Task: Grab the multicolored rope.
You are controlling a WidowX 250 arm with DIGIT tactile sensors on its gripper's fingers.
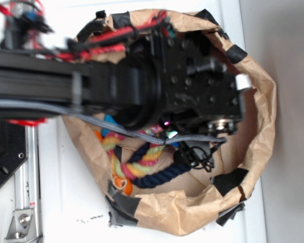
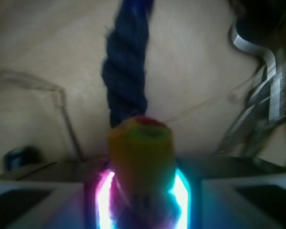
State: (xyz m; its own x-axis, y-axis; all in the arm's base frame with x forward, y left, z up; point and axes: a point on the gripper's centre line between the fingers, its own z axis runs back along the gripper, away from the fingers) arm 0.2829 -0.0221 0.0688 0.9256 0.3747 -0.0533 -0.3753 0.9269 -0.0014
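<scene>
White counter [image 1: 66, 202] fills the exterior view, carrying a crumpled brown paper bag [image 1: 192, 217] laid open with patches of black tape along its rim. At the far left a silver metal rail [image 1: 25, 202] and a black mounting plate are cut off by the frame edge. Across the upper half the black robot arm [image 1: 116, 86] stretches from left to right, blurred, with red and black cables [image 1: 106, 43] along its top and a grey cable [image 1: 91, 119] beneath; it hides much of the bag's interior.

Inside the bag, below the arm, lies the thick twisted multicolored rope [image 1: 124, 164] of pink, yellow and pale green strands, curved, its upper part running under the arm. Touching it and crossing toward the right is a thick dark navy blue twisted rope [image 1: 162, 174]. An orange scrap and a bit of blue show beside them, too obscured to identify. The pincer itself cannot be made out from this side, buried under the wrist housing.

In the wrist view, soft and out of focus, the pincer [image 2: 142, 191] is closed onto a yellow rope end, which sits between two glowing pads, pink at left and cyan at right. Red and green strands show on the end's tip. Beyond it the navy rope runs up out of frame over brown paper. A shiny metal object [image 2: 262, 90] at right is blurred beyond recognition.
</scene>
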